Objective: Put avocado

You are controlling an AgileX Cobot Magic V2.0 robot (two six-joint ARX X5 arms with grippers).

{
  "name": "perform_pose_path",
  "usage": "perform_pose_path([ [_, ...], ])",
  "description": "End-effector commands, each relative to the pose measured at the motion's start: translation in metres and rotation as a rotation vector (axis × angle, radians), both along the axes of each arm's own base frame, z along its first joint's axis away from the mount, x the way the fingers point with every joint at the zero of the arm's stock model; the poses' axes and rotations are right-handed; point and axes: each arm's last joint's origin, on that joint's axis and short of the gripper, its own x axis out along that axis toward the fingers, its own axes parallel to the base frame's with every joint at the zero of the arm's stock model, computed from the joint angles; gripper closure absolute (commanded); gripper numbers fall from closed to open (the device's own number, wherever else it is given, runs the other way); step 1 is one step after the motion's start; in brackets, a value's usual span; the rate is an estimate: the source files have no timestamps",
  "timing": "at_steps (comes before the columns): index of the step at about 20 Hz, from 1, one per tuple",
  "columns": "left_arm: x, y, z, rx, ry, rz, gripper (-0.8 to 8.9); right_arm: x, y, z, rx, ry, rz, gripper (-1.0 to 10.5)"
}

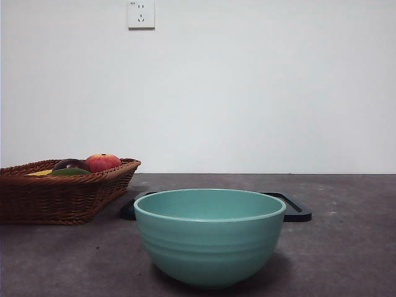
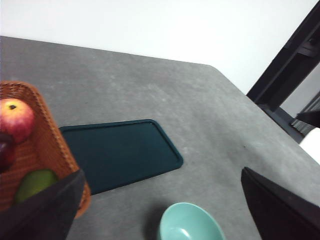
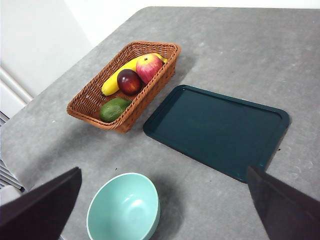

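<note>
The avocado [image 3: 114, 109] lies in the basket [image 3: 150, 90], well clear of both spread-jawed end effectors.

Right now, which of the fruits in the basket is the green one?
The avocado, dark green, lying at one end of the wicker basket. Beside it come the dark purple fruit, the red apple and the yellow banana.

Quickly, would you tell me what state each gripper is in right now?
Left gripper: open, holding nothing, near the basket.
Right gripper: open, holding nothing, high above the table.
</note>
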Motion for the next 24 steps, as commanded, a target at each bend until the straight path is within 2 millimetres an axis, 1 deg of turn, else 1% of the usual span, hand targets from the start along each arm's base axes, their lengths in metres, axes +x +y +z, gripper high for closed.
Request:
perform_pose_path([
  [1, 0.008, 0.001, 0.002, 0.039, 0.017, 0.068, 3.13, 0.0, 0.0, 0.005, 0.0, -0.021, 0.006, 3.8],
  [3, 0.022, 0.001, -0.002, 0.086, 0.096, 0.126, 3.13, 0.0, 0.0, 0.005, 0.0, -0.02, 0.006, 3.8],
  [5, 0.043, -0.001, -0.006, 0.134, 0.209, 0.138, 3.13, 0.0, 0.0, 0.005, 0.0, -0.02, 0.007, 3.8],
  [7, 0.069, -0.005, -0.012, 0.185, 0.319, 0.117, 3.14, 0.0, 0.0, 0.005, 0.0, -0.02, 0.007, 3.8],
  [10, 0.112, -0.009, -0.024, 0.28, 0.462, 0.09, 3.14, 0.0, 0.0, 0.005, 0.0, -0.02, 0.007, 3.8],
  [12, 0.14, -0.012, -0.035, 0.365, 0.512, 0.091, 3.13, 0.0, 0.0, 0.005, 0.0, -0.02, 0.007, 3.8],
  [16, 0.184, -0.023, -0.058, 0.436, 0.6, 0.045, 3.13, 0.0, 0.0, 0.005, 0.0, -0.021, 0.006, 3.8],
  [20, 0.215, -0.039, -0.082, 0.495, 0.65, -0.007, 3.13, 0.0, 0.0, 0.005, 0.0, -0.021, 0.006, 3.8],
  [22, 0.225, -0.047, -0.094, 0.546, 0.663, -0.007, 3.13, 0.0, 0.0, 0.005, 0.001, -0.02, 0.006, 3.8],
  [24, 0.23, -0.052, -0.106, 0.577, 0.683, -0.014, 3.13, 0.0, 0.0, 0.005, 0.001, -0.019, 0.006, 3.8],
])
